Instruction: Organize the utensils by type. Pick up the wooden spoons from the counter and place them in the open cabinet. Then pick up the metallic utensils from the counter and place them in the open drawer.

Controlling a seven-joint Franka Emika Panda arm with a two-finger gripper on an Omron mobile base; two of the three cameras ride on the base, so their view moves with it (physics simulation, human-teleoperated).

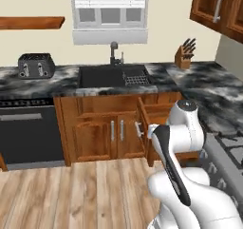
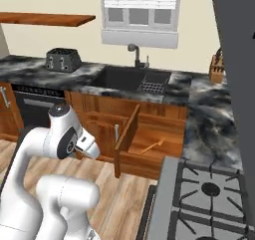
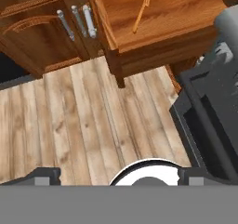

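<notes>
The counter is the biggest thing before me, a long black-and-grey marble slab that runs under the window and turns the corner towards the stove. A dark sink is set into it, with a toaster at the left end and a knife block near the corner. Under the slab, next to the sink cabinet doors, the drawer stands pulled far out, its lighter wood lining showing. Inside it, on the drawer floor, lies a slim orange-brown wooden fork, tines away from me in my hand view; it shows again in the right base view. My gripper hangs over the plank floor below the drawer front, fingers spread wide, with nothing between them.
</notes>
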